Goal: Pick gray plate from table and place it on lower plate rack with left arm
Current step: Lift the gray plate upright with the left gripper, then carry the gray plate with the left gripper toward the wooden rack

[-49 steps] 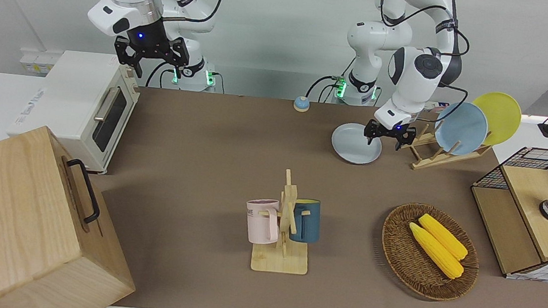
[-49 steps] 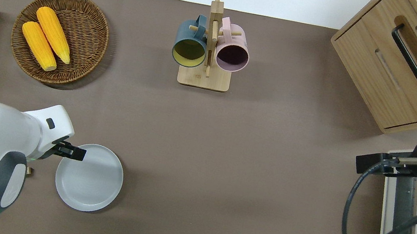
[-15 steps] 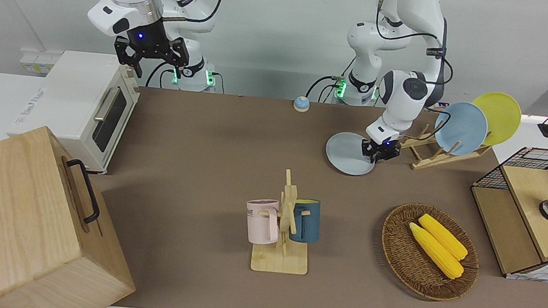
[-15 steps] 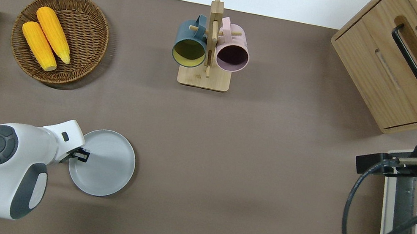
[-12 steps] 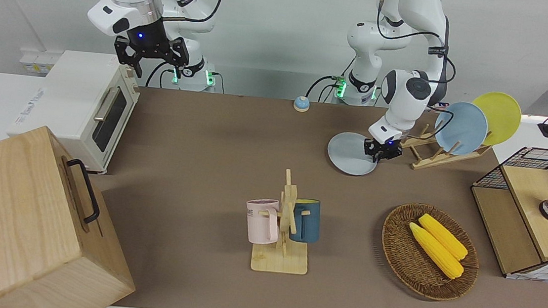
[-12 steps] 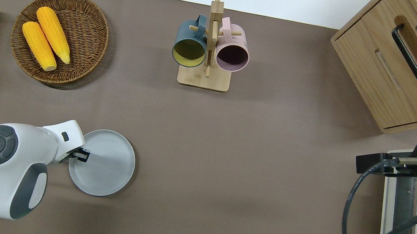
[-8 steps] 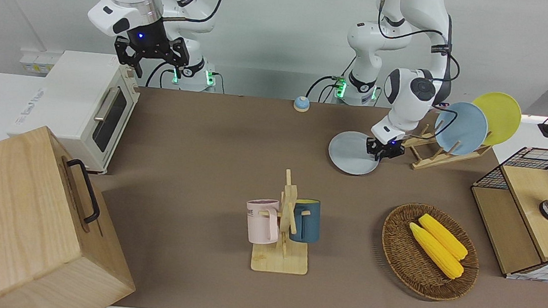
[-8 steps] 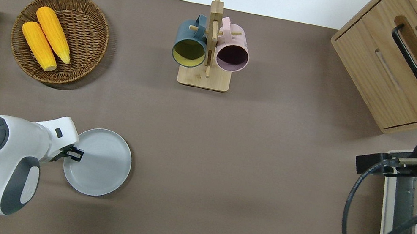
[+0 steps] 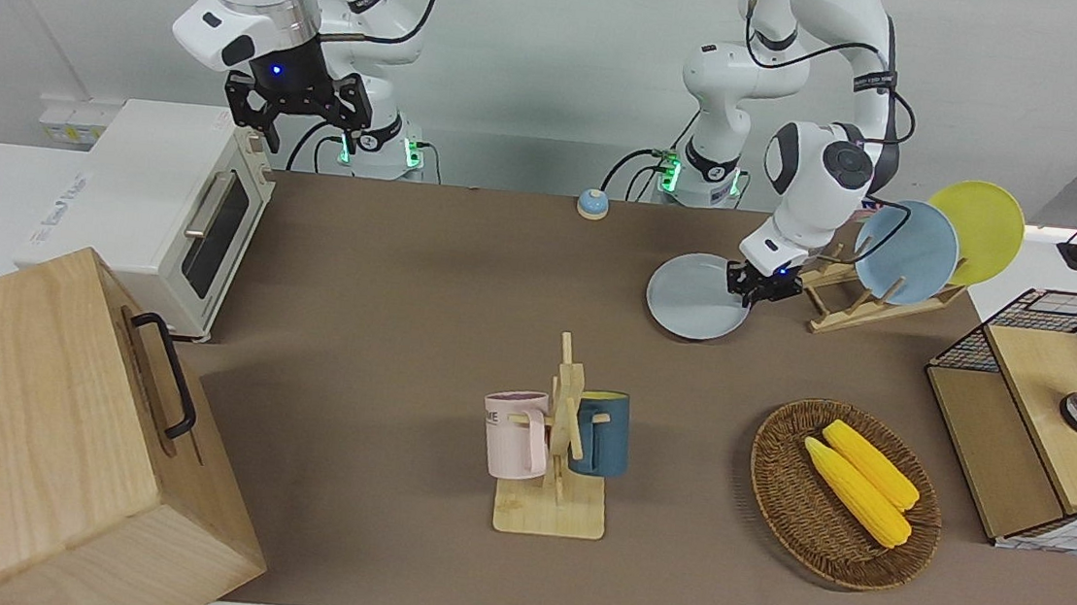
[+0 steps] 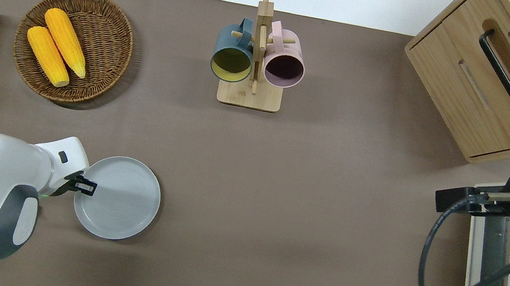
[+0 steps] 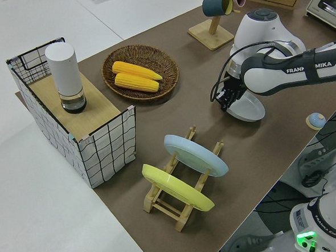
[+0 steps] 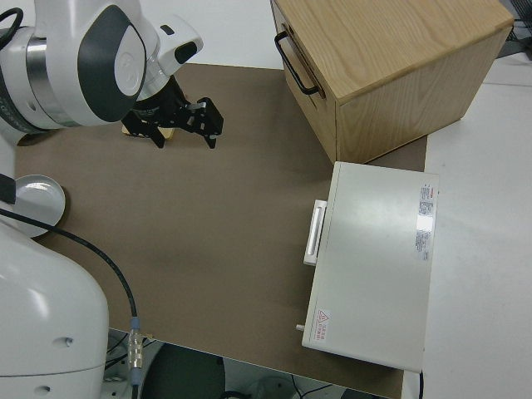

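Clamping gray plate (image 10: 119, 199) rim, left end effector (image 10: 85, 186), arm lettered FRANKA EMIKA, right parked

The words "FRANKA EMIKA" are printed in white capitals along the dark forearm cover of the left arm (image 11: 300, 68), as seen in the left side view. The same brand name is also found in small dark letters on the white base segment (image 11: 320, 224) at the lower edge of that view. Embossed letters ending in "ME" can be made out near the rim of the pink mug (image 9: 514, 434) in the front view; the rest is hidden. A red warning triangle and small printed labels are carried on the white toaster oven (image 12: 378, 262), but their wording cannot be read.
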